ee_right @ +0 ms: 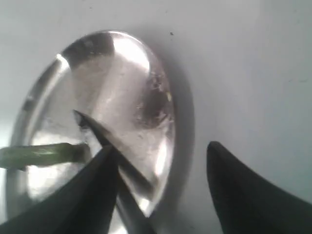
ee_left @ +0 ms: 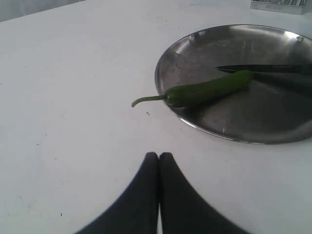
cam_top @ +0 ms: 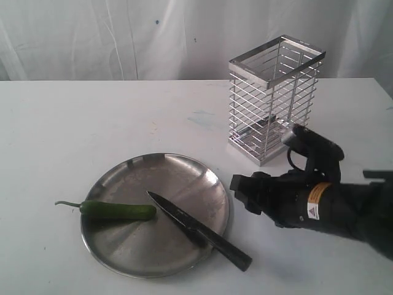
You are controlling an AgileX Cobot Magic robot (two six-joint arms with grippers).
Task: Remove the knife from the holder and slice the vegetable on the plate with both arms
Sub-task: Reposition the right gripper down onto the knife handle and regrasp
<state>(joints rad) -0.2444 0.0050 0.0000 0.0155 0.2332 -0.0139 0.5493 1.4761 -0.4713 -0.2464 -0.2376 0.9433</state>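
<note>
The knife point(cam_top: 196, 229) lies across the steel plate point(cam_top: 184, 175), blade tip toward the plate's middle and black handle over the near right rim. The green chili point(cam_top: 118, 211) rests on the plate's left side, its stem hanging over the rim. My right gripper point(cam_top: 239, 192) hovers open just right of the plate, nothing between its fingers; in its wrist view point(ee_right: 163, 146) the knife point(ee_right: 114, 153) passes beside one finger. My left gripper point(ee_left: 159, 155) is shut and empty, over bare table short of the chili point(ee_left: 209, 88) and plate point(ee_left: 263, 122). It does not show in the exterior view.
The chrome wire holder point(cam_top: 273, 98) stands behind the right gripper, at the back right of the white table point(cam_top: 92, 123). A white curtain hangs behind the table.
</note>
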